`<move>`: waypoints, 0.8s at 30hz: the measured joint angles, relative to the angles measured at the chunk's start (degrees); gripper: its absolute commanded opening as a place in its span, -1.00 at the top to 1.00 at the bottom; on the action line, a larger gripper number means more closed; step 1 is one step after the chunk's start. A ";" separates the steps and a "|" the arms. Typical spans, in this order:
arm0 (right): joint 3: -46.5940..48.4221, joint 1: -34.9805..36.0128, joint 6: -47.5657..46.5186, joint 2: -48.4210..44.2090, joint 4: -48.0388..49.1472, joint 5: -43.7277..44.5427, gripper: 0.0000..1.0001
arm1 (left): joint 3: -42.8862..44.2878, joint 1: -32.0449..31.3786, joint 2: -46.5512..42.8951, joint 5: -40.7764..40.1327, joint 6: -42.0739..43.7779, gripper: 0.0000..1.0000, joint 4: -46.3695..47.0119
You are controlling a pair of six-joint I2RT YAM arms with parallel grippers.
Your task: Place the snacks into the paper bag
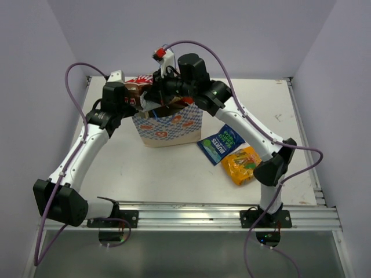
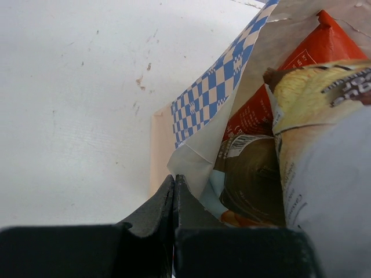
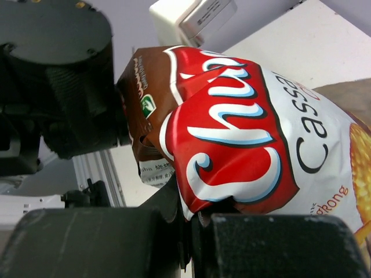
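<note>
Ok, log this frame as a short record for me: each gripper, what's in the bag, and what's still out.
left gripper: shut, pinching the rim of the paper bag
right gripper: shut on the Chulo bag, held at the bag's mouth
inside bag: red chip bag; brown-and-light-blue chip bag
still out: dark blue packet and orange packet, side by side on the table, to the right of the bag
bag: upright, mouth open

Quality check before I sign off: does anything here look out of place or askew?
The Chulo bag pokes out above the mouth of the paper bag, held by the right claw. The blue packet and orange packet lie on the table outside it.
</note>
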 measured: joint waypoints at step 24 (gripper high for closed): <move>-3.82 -2.32 8.44 0.85 -22.25 16.20 1.00 | -0.13 -0.66 -2.10 -1.42 0.13 1.00 -0.63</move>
